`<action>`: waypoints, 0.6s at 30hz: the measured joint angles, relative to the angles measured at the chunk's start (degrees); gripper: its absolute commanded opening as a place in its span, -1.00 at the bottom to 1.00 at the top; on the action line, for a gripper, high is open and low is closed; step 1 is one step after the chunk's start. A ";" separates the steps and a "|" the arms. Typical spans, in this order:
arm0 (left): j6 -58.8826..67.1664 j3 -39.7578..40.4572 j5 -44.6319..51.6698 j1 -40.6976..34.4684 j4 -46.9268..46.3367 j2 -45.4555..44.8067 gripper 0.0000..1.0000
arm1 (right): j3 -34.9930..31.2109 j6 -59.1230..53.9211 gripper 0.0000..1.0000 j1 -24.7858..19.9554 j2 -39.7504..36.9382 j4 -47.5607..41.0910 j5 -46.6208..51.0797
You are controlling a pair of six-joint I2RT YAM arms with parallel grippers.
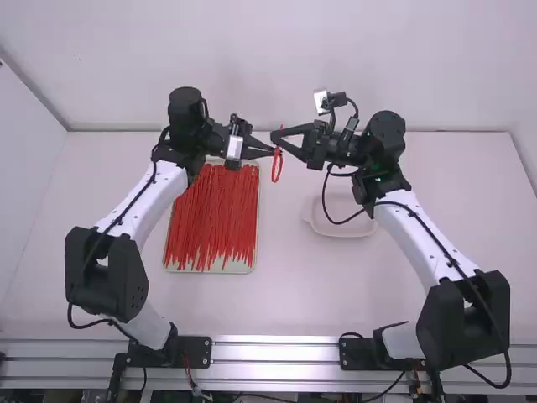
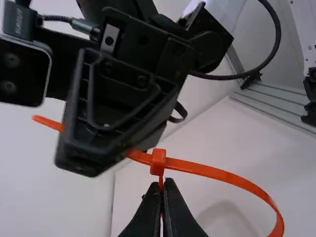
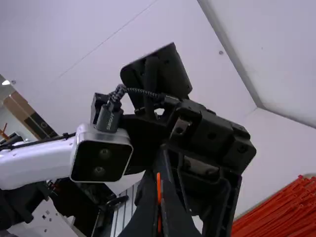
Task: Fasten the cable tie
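White table (image 1: 436, 193) lies under my 2 arms, and both of my claws meet in the air above its far middle.

My left claw (image 2: 159, 200) is pressed together on the cable tie (image 2: 217, 174), pinching the orange strap right beside its head (image 2: 158, 160), the small square block. My right claw (image 3: 158, 217) is pressed together too, with a thin orange strip clamped between its fingers. I take that strip to be the tail (image 2: 47, 122), whose tip pokes out past the far side of that claw.

Between the 2 grips the strap passes through the head, and the rest of it curves away into 1 wide loop (image 1: 276, 168) that hangs free below my claws, touching nothing and wrapped around nothing.

So I judge the threading done: the tail is in the head and the tie is closed on itself. What I judge to be left is the tightening, which means drawing the tail further through while the head is held firm, until the loop is as small as wanted. I cannot tell from these views whether the head's catch grips the strap.

Further out, on the table under my left arm, a tray (image 1: 252, 267) holds a thick spread of spare ties (image 1: 214, 217), the same orange-red. A shallow white dish (image 1: 340, 227) sits under my right arm, well apart from the tie I hold.
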 measured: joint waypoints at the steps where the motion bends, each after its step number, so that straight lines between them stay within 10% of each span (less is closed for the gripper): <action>1: 0.13 -0.42 0.00 0.00 0.11 0.00 -0.95 | -0.02 0.07 -1.00 0.02 0.02 0.02 0.00; 18: 0.39 -13.29 -3.89 -0.17 5.01 0.00 -0.95 | -0.02 1.22 -1.00 -0.42 0.04 1.18 0.07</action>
